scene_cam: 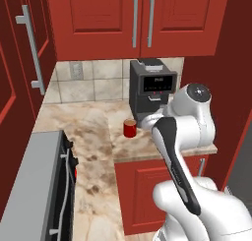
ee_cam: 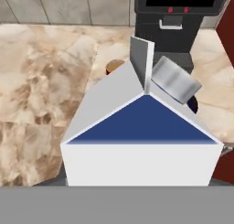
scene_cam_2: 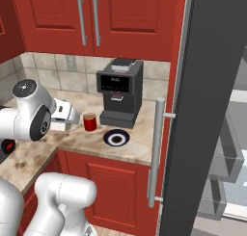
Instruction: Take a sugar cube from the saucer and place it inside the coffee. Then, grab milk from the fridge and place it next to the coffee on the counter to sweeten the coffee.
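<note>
The milk (ee_cam: pixel 141 141), a white carton with a blue gable and grey cap, sits close in front of the hand camera and hides the fingertips. My gripper (scene_cam_2: pixel 61 115) is shut on the milk (scene_cam_2: pixel 58 112), holding it just above the counter (scene_cam_2: pixel 142 141), a little right of the coffee (scene_cam_2: pixel 89 122). The red cup of coffee (scene_cam: pixel 130 128) stands in front of the coffee machine, and its rim (ee_cam: pixel 114 65) peeks out behind the carton. The saucer (scene_cam_2: pixel 116 137) lies right of the cup. The sugar cube is out of view. The fridge (scene_cam_2: pixel 231 153) stands open at the right.
The black coffee machine (scene_cam_2: pixel 119 91) stands against the tiled wall behind the cup. The fridge's dark door (scene_cam_2: pixel 207 110) with its bar handle (scene_cam_2: pixel 155 153) juts out at the counter's right end. A grey stove (scene_cam: pixel 34 186) borders the counter on the left. Red cabinets (scene_cam: pixel 135 21) hang overhead.
</note>
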Available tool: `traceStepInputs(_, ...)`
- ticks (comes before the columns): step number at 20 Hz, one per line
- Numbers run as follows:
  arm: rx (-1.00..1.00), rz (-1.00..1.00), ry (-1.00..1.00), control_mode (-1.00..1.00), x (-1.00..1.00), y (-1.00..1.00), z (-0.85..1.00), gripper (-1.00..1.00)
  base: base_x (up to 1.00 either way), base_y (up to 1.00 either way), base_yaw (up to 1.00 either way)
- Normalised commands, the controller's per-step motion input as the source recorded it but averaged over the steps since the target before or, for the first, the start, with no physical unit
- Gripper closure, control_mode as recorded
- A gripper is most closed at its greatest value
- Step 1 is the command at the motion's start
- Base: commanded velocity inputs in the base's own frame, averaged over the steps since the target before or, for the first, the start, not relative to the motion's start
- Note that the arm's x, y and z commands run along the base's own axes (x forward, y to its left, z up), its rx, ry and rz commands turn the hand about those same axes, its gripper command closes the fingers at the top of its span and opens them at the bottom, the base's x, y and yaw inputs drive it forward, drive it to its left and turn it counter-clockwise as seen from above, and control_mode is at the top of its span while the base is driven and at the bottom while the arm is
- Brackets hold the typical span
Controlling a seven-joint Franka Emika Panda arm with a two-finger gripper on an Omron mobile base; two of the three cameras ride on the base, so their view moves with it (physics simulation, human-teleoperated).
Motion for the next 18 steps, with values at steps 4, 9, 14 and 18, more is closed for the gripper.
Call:
traceStepInputs(4,0.0,0.23,0.09,-1.0,0.2,0.23,-0.54,1.0,0.0,0.0,0.0)
traceStepInputs(9,0.0,0.29,0.02,-1.0,0.15,0.1,-0.5,1.0,0.0,0.0,0.0)
traceStepInputs(14,0.05,0.16,0.0,-1.0,0.31,0.18,-0.36,1.0,0.0,0.0,0.0)
traceStepInputs(18,0.23,0.07,0.0,-1.0,0.3,0.11,-0.35,1.0,0.0,0.0,0.0)
